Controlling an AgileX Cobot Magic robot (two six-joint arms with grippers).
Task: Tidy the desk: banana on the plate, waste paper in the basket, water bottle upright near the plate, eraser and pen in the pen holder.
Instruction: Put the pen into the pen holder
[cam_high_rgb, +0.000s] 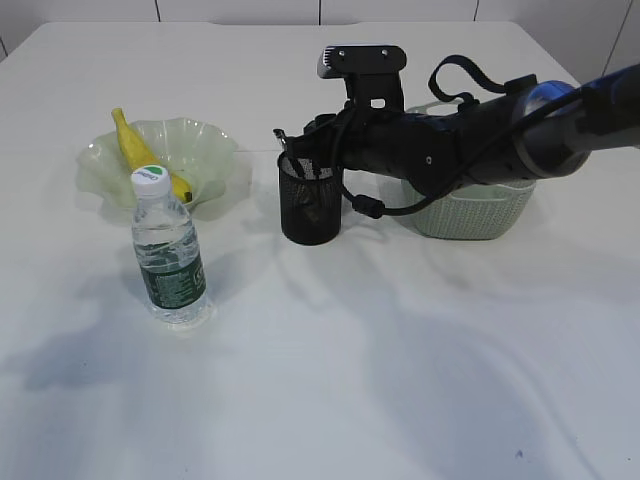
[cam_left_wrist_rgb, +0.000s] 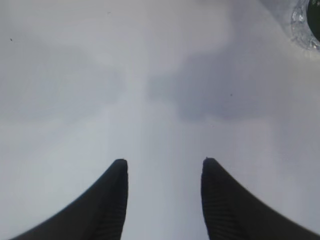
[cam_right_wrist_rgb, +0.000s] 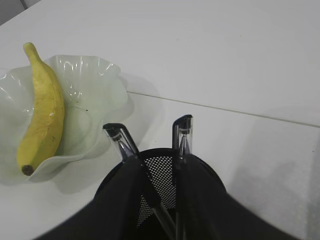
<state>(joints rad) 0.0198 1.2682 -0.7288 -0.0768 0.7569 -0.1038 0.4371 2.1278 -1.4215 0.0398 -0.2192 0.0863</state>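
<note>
The banana (cam_high_rgb: 135, 150) (cam_right_wrist_rgb: 42, 120) lies in the pale green plate (cam_high_rgb: 215, 150) (cam_right_wrist_rgb: 100, 80). Just in front of the plate, the water bottle (cam_high_rgb: 170, 255) stands upright. My right gripper (cam_high_rgb: 300, 165) (cam_right_wrist_rgb: 160, 165) reaches into the top of the black mesh pen holder (cam_high_rgb: 310, 215) (cam_right_wrist_rgb: 165, 180). Its fingers are apart, so it is open. Two pens (cam_right_wrist_rgb: 120, 140) stick up out of the holder, one beside each finger. My left gripper (cam_left_wrist_rgb: 165, 167) hovers open over the bare desk (cam_left_wrist_rgb: 100, 75), and a corner of the bottle (cam_left_wrist_rgb: 300, 25) shows at top right. The eraser and waste paper are out of view.
The sage-green basket (cam_high_rgb: 480, 215) stands behind and to the right of the pen holder. My right arm (cam_high_rgb: 470, 145) covers most of it, so its inside is hidden. The left arm does not show in the exterior view.
</note>
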